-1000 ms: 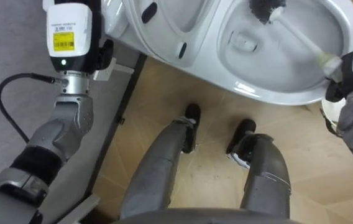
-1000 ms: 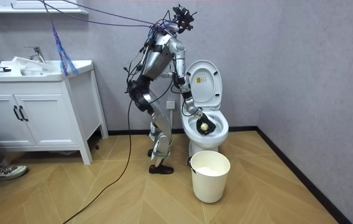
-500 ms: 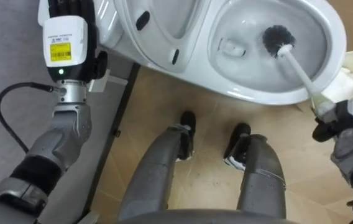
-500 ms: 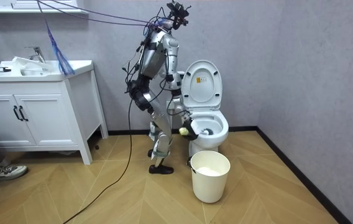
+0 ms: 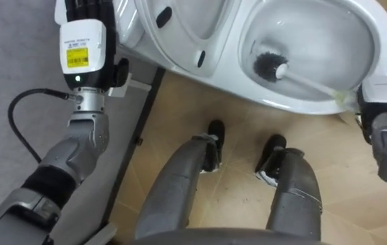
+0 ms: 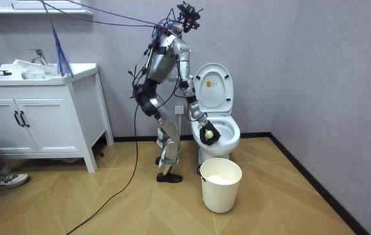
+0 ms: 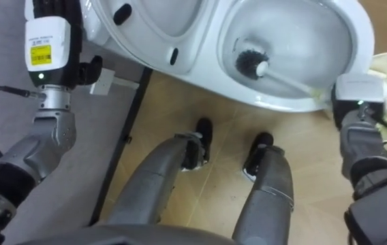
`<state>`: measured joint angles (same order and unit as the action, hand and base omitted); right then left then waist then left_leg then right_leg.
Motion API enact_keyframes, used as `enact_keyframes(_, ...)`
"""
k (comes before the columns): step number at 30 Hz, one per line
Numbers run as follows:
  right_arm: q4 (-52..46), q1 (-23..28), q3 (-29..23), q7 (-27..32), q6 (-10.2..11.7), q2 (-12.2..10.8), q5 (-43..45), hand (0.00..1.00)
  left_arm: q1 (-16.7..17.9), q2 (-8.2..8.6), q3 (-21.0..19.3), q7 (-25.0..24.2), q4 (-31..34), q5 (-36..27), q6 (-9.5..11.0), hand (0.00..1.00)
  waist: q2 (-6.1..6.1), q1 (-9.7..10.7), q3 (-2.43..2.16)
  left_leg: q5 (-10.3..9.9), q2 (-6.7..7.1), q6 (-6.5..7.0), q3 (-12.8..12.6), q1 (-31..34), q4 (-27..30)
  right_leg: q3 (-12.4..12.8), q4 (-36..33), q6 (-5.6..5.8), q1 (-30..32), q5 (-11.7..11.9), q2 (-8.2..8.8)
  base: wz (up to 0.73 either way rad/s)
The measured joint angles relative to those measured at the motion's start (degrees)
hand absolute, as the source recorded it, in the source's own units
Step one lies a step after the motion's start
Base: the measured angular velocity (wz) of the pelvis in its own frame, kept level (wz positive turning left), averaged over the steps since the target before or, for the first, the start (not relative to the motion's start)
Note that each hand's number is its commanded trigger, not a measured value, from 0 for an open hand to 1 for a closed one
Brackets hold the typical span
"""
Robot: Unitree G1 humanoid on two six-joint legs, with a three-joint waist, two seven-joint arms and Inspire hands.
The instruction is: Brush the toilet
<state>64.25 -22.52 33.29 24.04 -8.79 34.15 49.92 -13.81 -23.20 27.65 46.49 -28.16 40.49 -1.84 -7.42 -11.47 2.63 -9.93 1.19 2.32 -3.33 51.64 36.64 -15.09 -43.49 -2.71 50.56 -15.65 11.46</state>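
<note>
R hand (image 5: 384, 95) is seen at the bowl's near-right rim, closed round the handle end of the brush (image 5: 301, 77), w/ the hand's back turned to the camera. Brush is held at a slant: the handle is passed over the rim and the bristle head (image 5: 269, 64) is set low inside the bowl (image 5: 323, 30), at the end nearest the raised seat (image 5: 183, 30). Bristles appear to be against the inner wall; contact cannot be confirmed.

L hand (image 5: 84, 41) is raised at the eye view's upper left, fingers straight and side by side, nothing held. It is positioned just beside the seat's outer edge; whether the toilet is touched cannot be told.

Room view:
- Robot is stood close against the toilet, on the side toward the room view's left, torso bent fwd over the bowl, both feet on the wood floor.
- Bucket (image 6: 221, 183) is stood on the floor in front of the toilet, near the bowl's front, apart from the robot.
- Cabinet (image 6: 35, 124) w/ sink is placed at the room view's left, well apart from the toilet.
</note>
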Motion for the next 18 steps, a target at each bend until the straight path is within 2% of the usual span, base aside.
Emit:
enact_keyframes(5, -2.73, 0.11, 1.77, 3.04, -1.26, -0.01, 4.56, 1.00, -0.18, -0.21, 0.02, 0.97, -0.30, -3.16, 1.62, 0.00, 0.06, 0.00, 0.07, -0.28, -0.63, -0.57, 0.19, 0.47, 0.19, -0.29, 0.66, -0.41, -0.04, -0.01, -1.03, -0.02)
enact_keyframes(9, -4.68, -1.39, 4.24, 5.40, -1.20, 0.14, 4.55, 1.00, -0.69, -0.90, 0.33, 2.51, -0.60, -7.36, 4.35, 0.00, 0.13, -0.50, 0.15, -0.46, -1.39, -1.02, 0.43, 1.45, 0.82, -0.93, 0.71, -1.03, 0.59, -0.06, -1.19, -0.03)
enact_keyframes(12, -4.61, -4.10, 5.55, 5.27, -1.08, 2.16, 4.59, 1.00, -1.49, -2.26, 0.60, 2.59, -0.28, -7.33, 5.60, 0.00, 0.42, -1.50, 0.35, -0.50, -1.73, -1.25, 0.45, 2.87, 1.37, -0.94, 0.46, -1.46, 1.87, 0.18, -1.56, -0.05)
enact_keyframes(15, -3.93, -7.81, 7.12, 5.13, -1.03, 2.68, 4.54, 1.00, -2.17, -3.34, 0.57, 3.23, 0.18, -7.14, 5.88, 0.00, 1.45, -1.73, 1.04, -0.46, -1.41, -1.31, 0.40, 4.09, 2.83, -1.17, -1.34, -1.93, 3.19, -0.53, -0.71, 0.08)
enact_keyframes(17, -2.19, -11.45, 7.68, 5.02, -0.63, 2.71, 4.99, 1.00, -2.74, -4.93, 0.67, 3.39, 1.40, -6.74, 5.93, 0.00, 2.39, -1.43, 1.53, -0.36, -1.35, -1.44, 0.43, 5.15, 3.51, -0.87, -2.33, -2.05, 4.48, -0.66, -0.65, 0.06)
enact_keyframes(18, -1.96, -12.02, 7.67, 4.88, -0.55, 2.85, 5.51, 1.00, -2.63, -5.22, 0.55, 3.41, 1.58, -5.88, 5.90, 0.00, 2.72, -1.54, 1.62, -0.37, -1.39, -1.43, 0.43, 5.43, 3.89, -0.83, -2.56, -2.09, 4.71, -0.69, -0.67, 0.00)
